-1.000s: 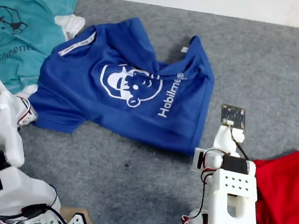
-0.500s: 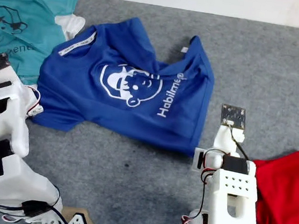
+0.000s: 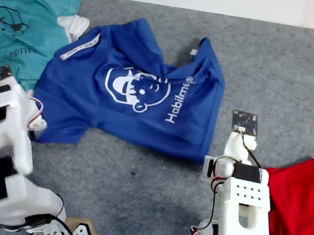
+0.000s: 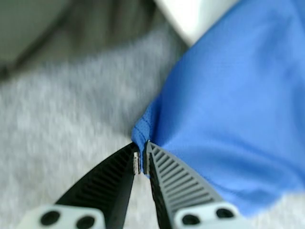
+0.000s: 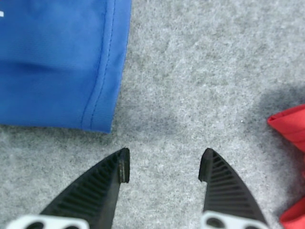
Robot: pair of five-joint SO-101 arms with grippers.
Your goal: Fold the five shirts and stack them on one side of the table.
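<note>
Your left gripper (image 4: 141,156) is clenched on the blue shirt (image 3: 142,101), with a small fold of its edge pinched right at the fingertips. In the high view that arm stands at the near left, at the shirt's near-left corner. The blue shirt lies face up across the middle of the grey table cover (image 3: 137,189), spread out but not flat. It is rumpled around the far shoulder and creased beside the white cartoon print (image 3: 135,88) on its chest, and the white-lined collar (image 3: 80,46) points to the far left. Your right gripper (image 5: 164,166) is released, its jaws wide apart over bare cover just beside the shirt's near-right hem corner and touching nothing. The teal shirt (image 3: 19,28) lies at the far left, partly tucked under the blue one, with a bit of white cloth (image 3: 74,26) between them. The red shirt (image 3: 297,207) is bunched at the near right, apart from the blue shirt.
</note>
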